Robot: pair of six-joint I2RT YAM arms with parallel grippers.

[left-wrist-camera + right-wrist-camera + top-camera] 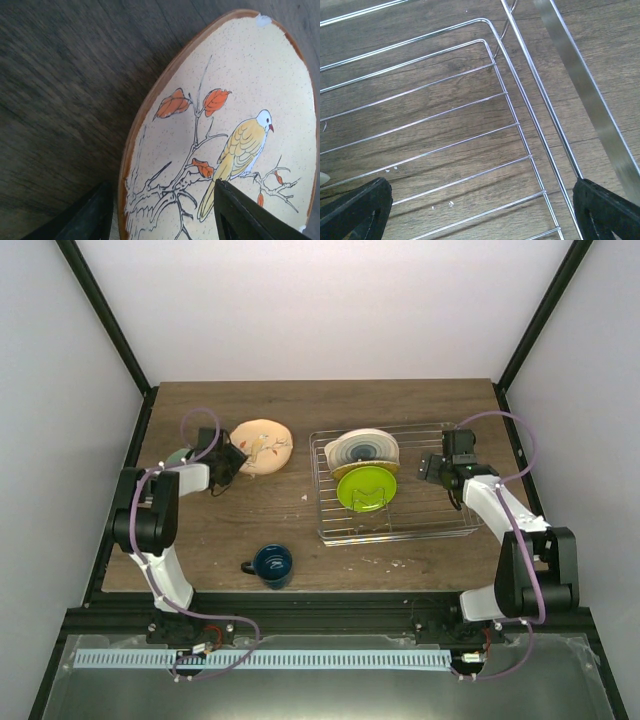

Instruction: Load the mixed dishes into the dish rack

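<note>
**Plate handling notes: bird plate at the left gripper**

Far left: pale mint bowl (180,455), mostly hidden behind the left arm (160,510). It looks light and rigid, so take it by the rim.

The left gripper (227,462) is at the tan bird plate (265,445), which sits on the table (420,400) left of the rack. In the left wrist view the jaws straddle the plate's near rim. One finger (87,217) is outside the brown edge, the other (250,215) over the painted face. Can't tell whether they've pinched it or are only bracketing it.

The plate reads as glazed ceramic: stiff, slick, heavy for a rim hold, and it would chip if dropped. My call: bite deep on the rim, expect it to pivot about the pinch, and move slowly.

The dark blue mug (272,562) stands near the front edge, well apart from everything, handle pointing left. Handle or wall is the obvious hold. It's off the straight line from plate to rack, so it's a minor obstacle.

The dish rack (440,530) is centre-right with three plates on edge in its left half. They are the cream plate with teal rings (362,448), the yellow-orange plate (390,470) and the lime green plate (365,488). The open tines are to the right.

The right gripper (436,468) hovers over that right half, jaws wide apart, holding nothing. The right wrist view shows only bare wires and wood. It's the main thing in the way of a plate coming in on that side.
</note>
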